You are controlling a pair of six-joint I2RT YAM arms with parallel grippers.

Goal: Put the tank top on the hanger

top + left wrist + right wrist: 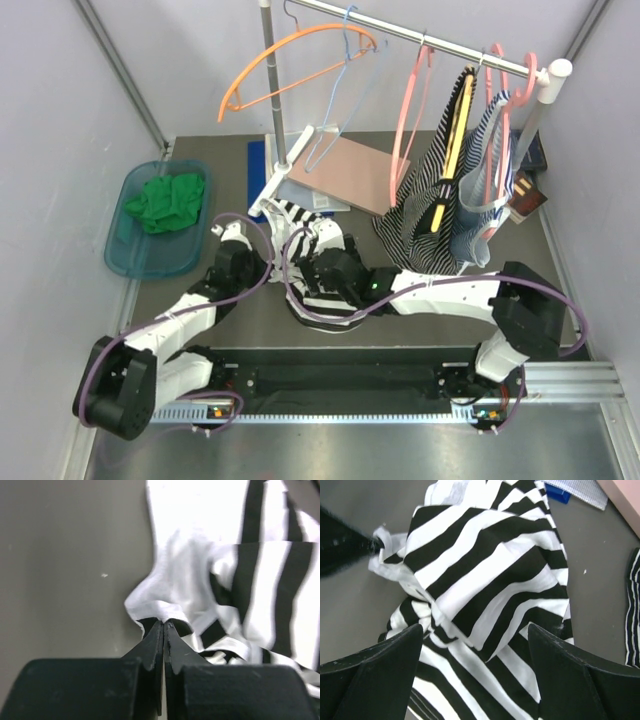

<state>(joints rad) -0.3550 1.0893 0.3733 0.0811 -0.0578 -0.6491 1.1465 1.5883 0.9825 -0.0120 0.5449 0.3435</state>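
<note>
- The left tool (164, 624) was clamped on the tank top (485, 580) by its white hem; so thin a hold could slip.
- The right tool (475, 635) hung spread apart over bunched stripes, risking a double-layer grab.

tank top (485, 590): wide black-white stripes; crumpled on table (60, 555) (white edge pinched) | hanger (401, 115): salmon-pink; hangs on rail (400, 32)

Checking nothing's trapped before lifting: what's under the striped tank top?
Bare table shows around most of the bunched tank top, whose white edge the left gripper pinches. Its folds cover whatever lies beneath, so nothing under it can be told.
</note>
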